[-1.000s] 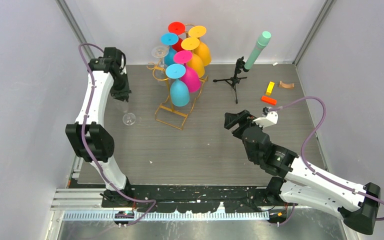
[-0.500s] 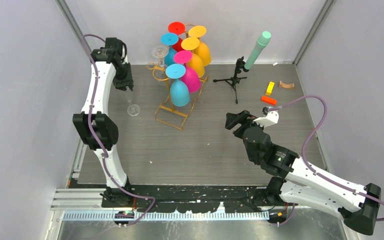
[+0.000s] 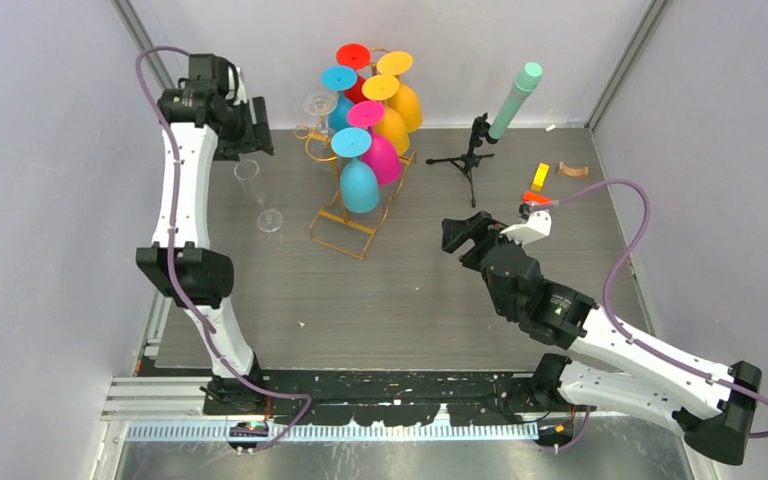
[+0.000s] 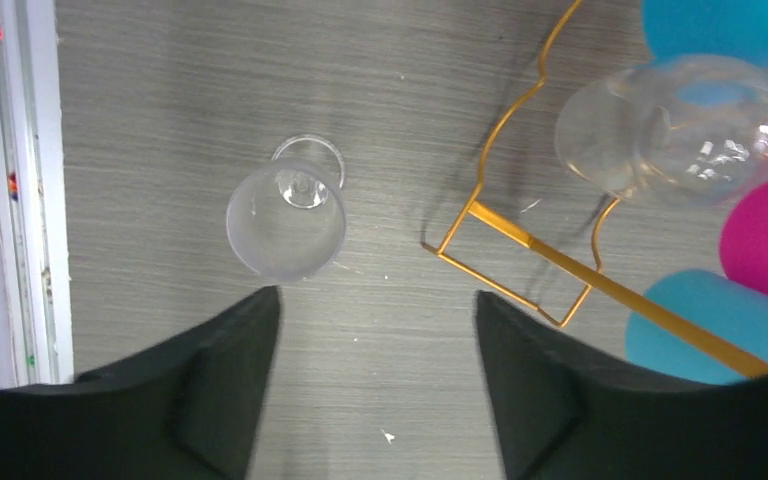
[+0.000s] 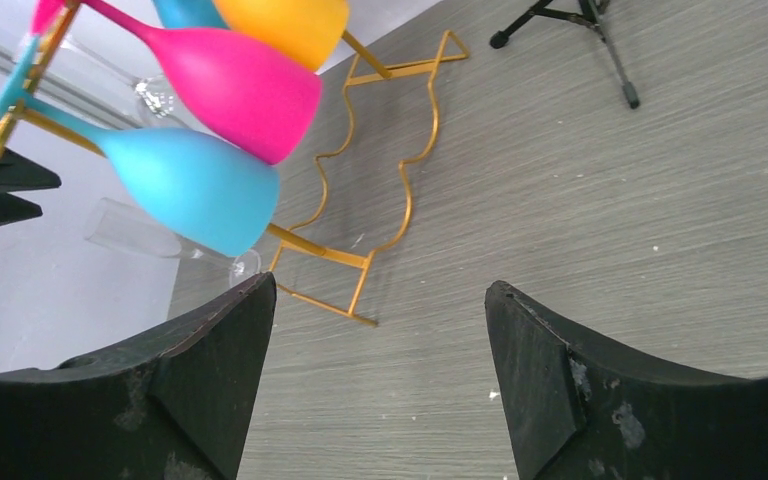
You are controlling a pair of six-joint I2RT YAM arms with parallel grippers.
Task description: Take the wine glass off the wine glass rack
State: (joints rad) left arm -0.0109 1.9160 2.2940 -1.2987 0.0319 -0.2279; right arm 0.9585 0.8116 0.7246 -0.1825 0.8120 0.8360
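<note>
A clear wine glass point(image 4: 288, 218) stands upright on the worktop point(image 3: 410, 290) near its left edge, apart from the gold wine glass rack point(image 4: 520, 236) toward the far edge. The left fingers point(image 4: 225, 375) hang spread and empty above the glass, not touching it. The right fingers point(image 5: 195, 385) are also spread and empty, over the right half. Another clear glass point(image 4: 660, 135) hangs on the rack.

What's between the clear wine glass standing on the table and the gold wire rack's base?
Only bare grey tabletop separates the clear wine glass from the gold wire rack; left wrist view shows it.
</note>
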